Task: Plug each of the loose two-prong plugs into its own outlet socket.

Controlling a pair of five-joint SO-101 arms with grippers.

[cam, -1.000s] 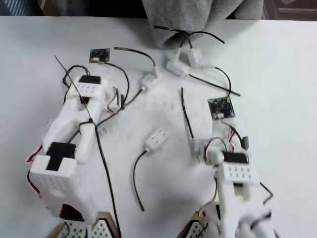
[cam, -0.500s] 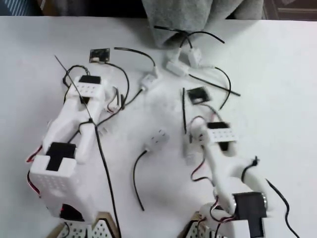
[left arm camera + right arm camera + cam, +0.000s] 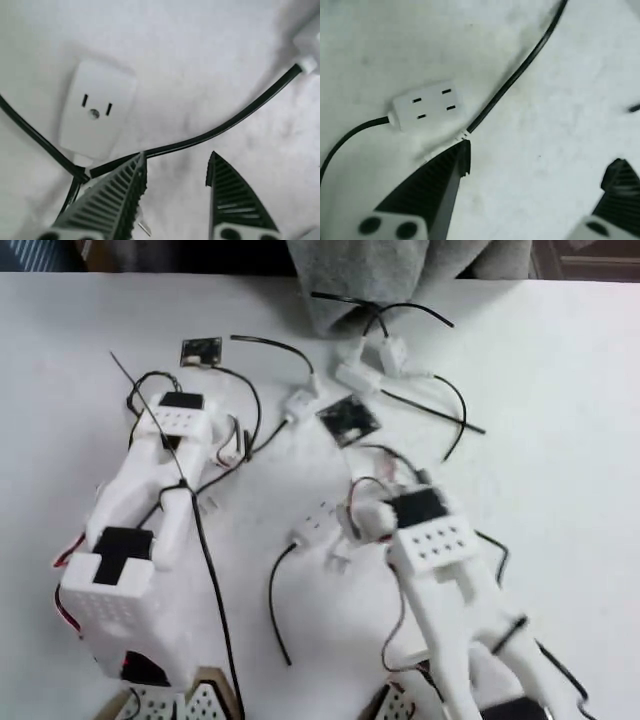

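Note:
A white outlet block (image 3: 316, 520) on a black cord lies mid-table; its slotted face (image 3: 427, 107) is up. My right gripper (image 3: 346, 532) hangs open right beside it, black fingers (image 3: 445, 180) wide apart, nothing between them. A black cable (image 3: 520, 70) ends at that finger's tip. A small white plug (image 3: 338, 558) lies next to the arm. My left gripper (image 3: 233, 445) is open over a second black cable (image 3: 225, 125), with another white outlet (image 3: 97, 107) just beyond its fingers (image 3: 120, 200). This outlet (image 3: 299, 400) sits farther back. Two more white plugs (image 3: 372, 365) lie at the rear.
Grey cloth (image 3: 390, 270) hangs over the table's far edge. Black cords (image 3: 272, 600) loop over the white tabletop (image 3: 560, 400) between the arms and at the back. Open surface lies far right and far left.
My right arm has swung left and forward from the right side to the middle outlet block. The cable and plug near it were dragged leftward. The left arm has stayed still.

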